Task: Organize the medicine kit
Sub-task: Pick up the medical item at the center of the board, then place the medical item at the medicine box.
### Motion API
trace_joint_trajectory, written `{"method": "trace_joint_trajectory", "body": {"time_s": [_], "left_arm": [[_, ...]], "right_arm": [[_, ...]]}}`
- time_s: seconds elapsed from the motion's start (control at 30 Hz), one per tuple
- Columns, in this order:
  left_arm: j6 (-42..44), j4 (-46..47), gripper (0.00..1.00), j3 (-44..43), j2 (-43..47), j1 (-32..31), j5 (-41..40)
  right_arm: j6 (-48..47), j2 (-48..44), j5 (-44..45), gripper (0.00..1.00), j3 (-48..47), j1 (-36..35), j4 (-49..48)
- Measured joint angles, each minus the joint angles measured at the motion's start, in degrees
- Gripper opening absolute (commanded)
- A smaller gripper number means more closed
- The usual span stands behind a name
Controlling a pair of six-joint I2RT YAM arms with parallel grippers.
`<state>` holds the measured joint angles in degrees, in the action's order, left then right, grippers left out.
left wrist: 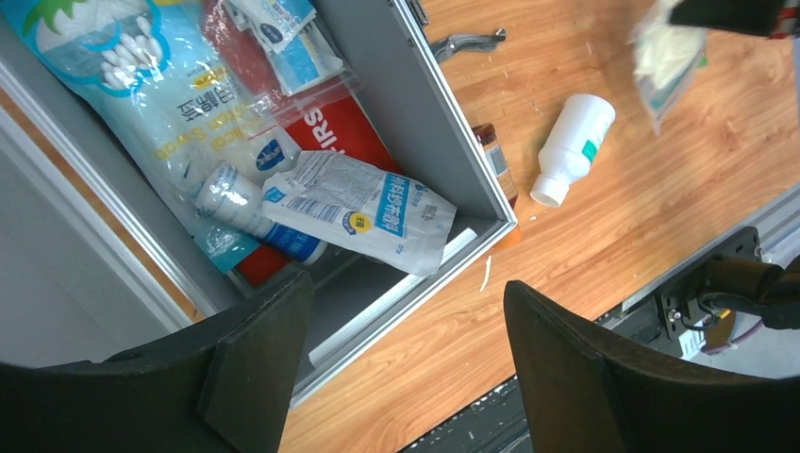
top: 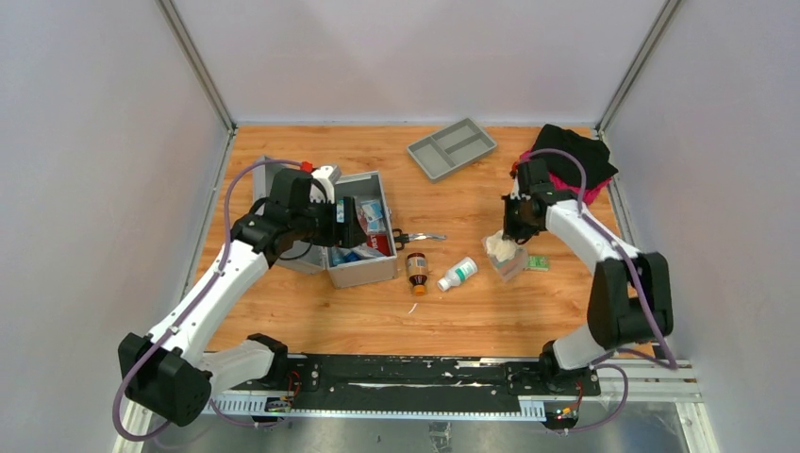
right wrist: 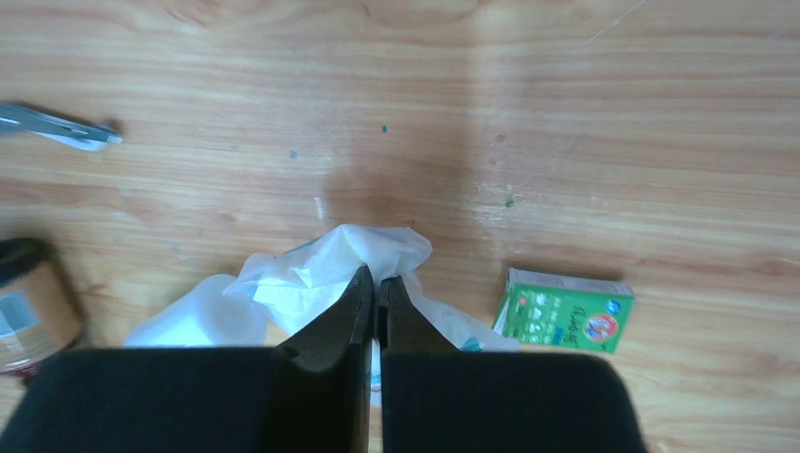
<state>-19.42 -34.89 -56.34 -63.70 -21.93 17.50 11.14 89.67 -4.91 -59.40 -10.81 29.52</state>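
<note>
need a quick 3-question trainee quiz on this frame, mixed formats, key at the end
1. True or false: the right gripper is shut on the clear plastic bag.
2. Fill in: the left gripper hovers over the open metal case with its jaws ____.
3. Pick one: the white bottle is A) standing inside the case; B) lying on the table beside the brown bottle; C) in the grey tray.

Key: 1 true; 2 open; 3 B.
</note>
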Motion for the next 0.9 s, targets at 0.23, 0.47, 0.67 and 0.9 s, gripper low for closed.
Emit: {"method": "trace_joint_trajectory", "body": {"time_s": [0.23,0.47,0.67,0.9], "left_arm": [[-0.1,0.2,0.86,-0.3,6.3,0.0,-4.1],[-0.1,1.3,0.92,-1.9,13.7,0.0,-9.6],[-0.6,1.3,0.93,-1.8,18.8,0.0,-14.8],[-1.4,0.3,0.93,-1.7,21.5,0.0,-16.9]], "right_arm": [[7.7,-14.5,-0.3,0.0,-1.6,-3.7,-4.9],[18.0,-8.9,-1.2,0.0,-9.6,-16.9,-13.1],[25.9,3.0,-0.4,0.0,-17.8,-24.9,-19.0],[30.9,16.4,0.2,0.0,-31.0,-30.5,-22.1]]}}
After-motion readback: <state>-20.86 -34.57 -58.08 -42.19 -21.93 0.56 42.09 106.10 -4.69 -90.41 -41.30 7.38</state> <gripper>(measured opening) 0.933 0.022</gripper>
